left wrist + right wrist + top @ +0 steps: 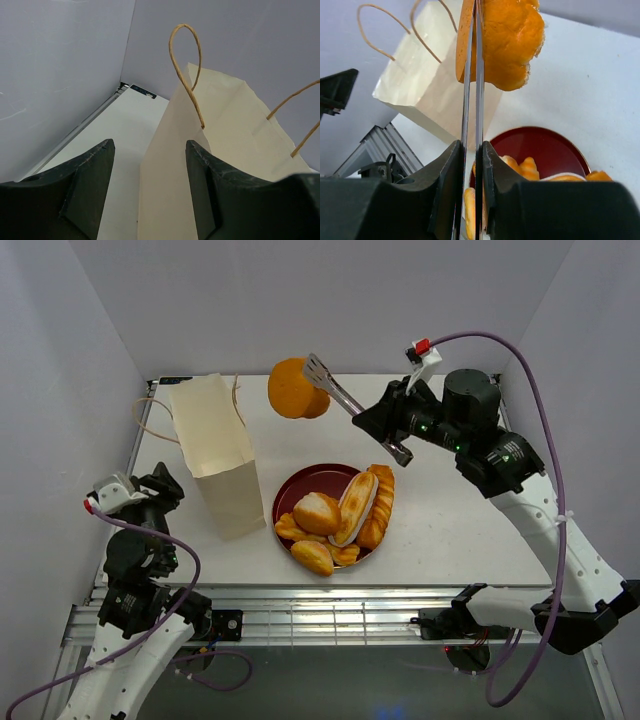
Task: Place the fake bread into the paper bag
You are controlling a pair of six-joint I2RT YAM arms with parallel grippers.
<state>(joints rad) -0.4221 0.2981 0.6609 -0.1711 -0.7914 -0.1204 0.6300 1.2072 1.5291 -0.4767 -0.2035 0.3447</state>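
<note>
My right gripper (388, 426) is shut on metal tongs (343, 398) that pinch a thick round golden bun (294, 388) in the air, above the table behind the plate and right of the bag's top. In the right wrist view the tongs (472, 75) run up between my fingers to the bun (512, 40). The pale beige paper bag (215, 450) with string handles stands left of the plate. My left gripper (163, 486) is open and empty, close to the bag's left side; the bag's edge (170, 165) shows between its fingers. Several more breads (340, 515) lie on the plate.
The dark red round plate (291, 489) sits at the table's middle front, also in the right wrist view (555, 150). Grey walls enclose the table on the left, back and right. A metal rail (330, 600) runs along the near edge.
</note>
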